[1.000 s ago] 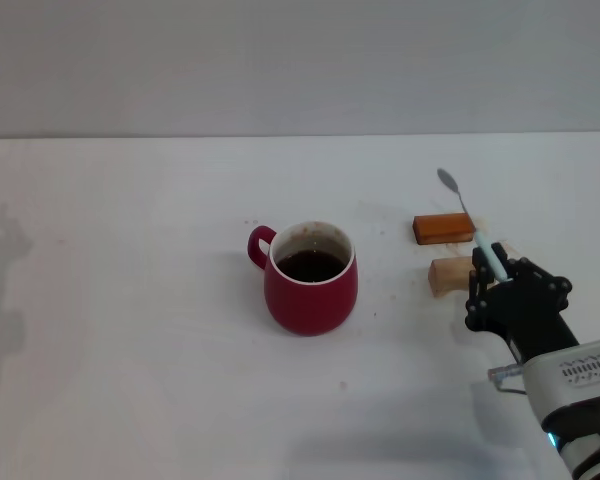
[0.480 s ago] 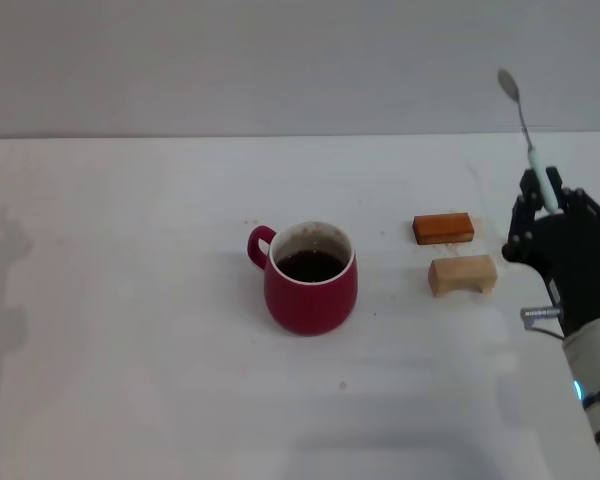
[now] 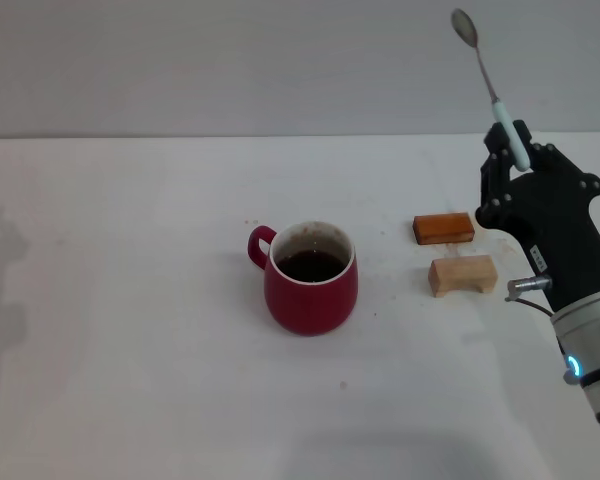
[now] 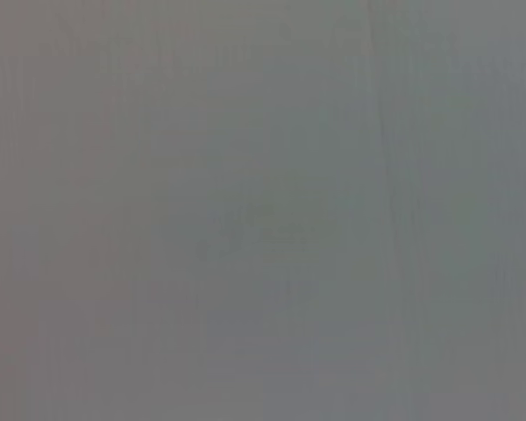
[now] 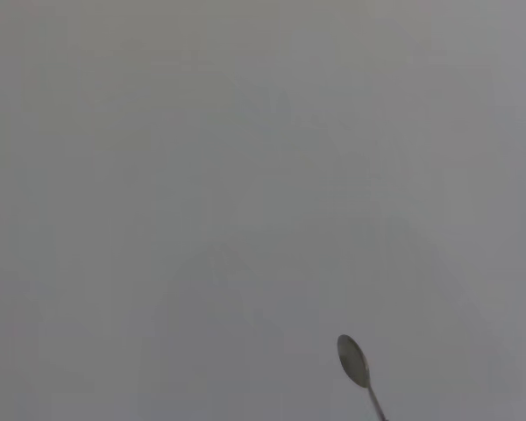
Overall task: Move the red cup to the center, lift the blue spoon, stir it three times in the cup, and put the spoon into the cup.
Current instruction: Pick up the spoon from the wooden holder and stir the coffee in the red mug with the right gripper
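The red cup [image 3: 311,278] stands near the middle of the white table with dark liquid inside and its handle pointing to the left. My right gripper [image 3: 512,150] is shut on the pale blue handle of the blue spoon [image 3: 485,78]. It holds the spoon high above the table's right side, bowl pointing up. The spoon's grey bowl [image 5: 353,360] also shows in the right wrist view against a plain grey wall. The left gripper is out of view; its wrist view shows only plain grey.
An orange block [image 3: 443,228] and a tan wooden block [image 3: 462,274] lie to the right of the cup, below and left of my right gripper. The white table [image 3: 130,330] stretches out to the left and front.
My right gripper has lifted the spoon off the blocks and raised it well above the table, shifting slightly left in the last half second. The cup and blocks have not moved.
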`<move>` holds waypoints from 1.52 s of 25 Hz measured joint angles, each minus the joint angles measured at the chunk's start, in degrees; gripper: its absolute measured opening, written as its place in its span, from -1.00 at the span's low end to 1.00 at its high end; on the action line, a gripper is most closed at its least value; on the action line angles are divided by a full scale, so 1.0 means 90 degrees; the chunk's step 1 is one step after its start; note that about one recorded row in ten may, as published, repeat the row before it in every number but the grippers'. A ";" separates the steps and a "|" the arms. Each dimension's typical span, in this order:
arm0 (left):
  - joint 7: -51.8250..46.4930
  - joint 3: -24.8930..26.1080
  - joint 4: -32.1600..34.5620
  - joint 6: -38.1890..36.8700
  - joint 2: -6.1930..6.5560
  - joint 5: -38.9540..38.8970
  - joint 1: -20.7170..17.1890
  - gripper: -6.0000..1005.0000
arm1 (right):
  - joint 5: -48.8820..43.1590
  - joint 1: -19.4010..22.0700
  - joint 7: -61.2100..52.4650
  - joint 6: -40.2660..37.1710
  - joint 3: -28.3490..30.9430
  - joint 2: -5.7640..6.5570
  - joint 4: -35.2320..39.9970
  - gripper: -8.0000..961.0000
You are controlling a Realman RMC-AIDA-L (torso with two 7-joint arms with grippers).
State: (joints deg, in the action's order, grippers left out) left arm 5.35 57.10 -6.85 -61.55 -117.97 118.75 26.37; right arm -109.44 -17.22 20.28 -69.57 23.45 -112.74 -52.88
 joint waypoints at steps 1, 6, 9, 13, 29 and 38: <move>0.0005 0.0002 0.0000 0.0000 0.0000 -0.0001 0.0000 -0.68 | -0.0154 0.0018 -0.0129 0.0007 0.0003 0.0056 -0.0029 -0.71; 0.0008 0.0003 -0.0002 -0.0001 0.0001 -0.0001 0.0001 -0.68 | -0.0606 0.0177 -0.0483 0.0350 0.0014 0.0523 -0.0509 -0.71; 0.0010 0.0003 -0.0011 -0.0001 -0.0006 -0.0001 0.0001 -0.68 | -0.0769 0.0340 -0.0467 0.0807 0.0051 0.0927 -0.1111 -0.71; 0.0011 0.0018 -0.0020 0.0012 -0.0008 -0.0001 0.0000 -0.68 | -0.1071 0.0670 -0.0436 0.1509 0.0316 0.1492 -0.1999 -0.71; 0.0011 0.0077 -0.0002 0.0084 -0.0006 -0.0007 0.0061 -0.68 | -0.4243 0.2728 -0.0436 0.6746 0.3526 0.0969 -0.5124 -0.71; 0.0011 0.0177 0.0000 0.0200 0.0004 -0.0011 0.0099 -0.68 | -0.4256 0.2248 -0.0412 0.9303 0.4321 0.0553 -0.5965 -0.71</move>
State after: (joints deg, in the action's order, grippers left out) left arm 5.45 58.69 -6.85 -59.75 -117.94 118.65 27.26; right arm -147.74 3.02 16.58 14.16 62.34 -107.77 -106.57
